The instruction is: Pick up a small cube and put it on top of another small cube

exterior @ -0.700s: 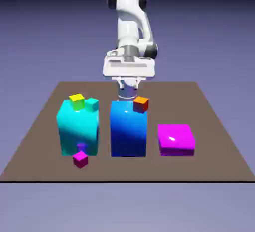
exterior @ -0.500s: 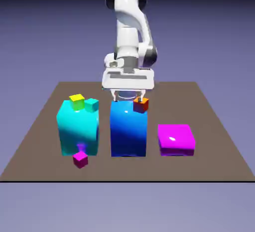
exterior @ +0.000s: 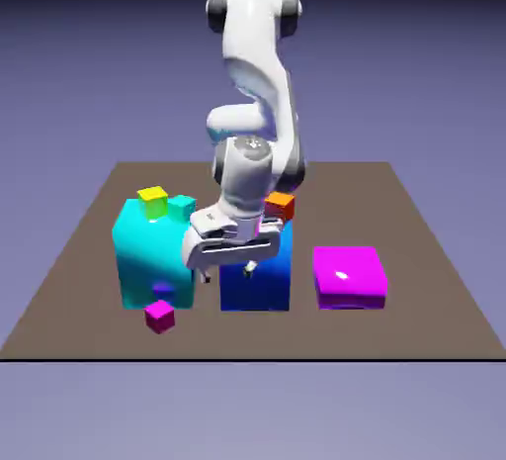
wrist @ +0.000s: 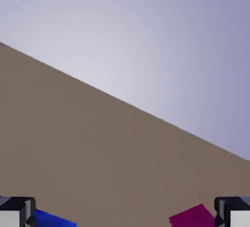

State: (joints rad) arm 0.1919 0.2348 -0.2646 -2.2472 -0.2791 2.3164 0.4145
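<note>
One small cube (exterior: 159,317) below-left of open claw (exterior: 229,272)

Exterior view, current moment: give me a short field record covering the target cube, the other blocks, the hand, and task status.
target: small magenta cube, on the table in front of the cyan block
on cyan block: yellow cube, teal cube
on blue block: orange cube
exterior view's right: flat magenta block
hand: open, empty, above the table in front of the blue block
status: target not yet grasped
</note>
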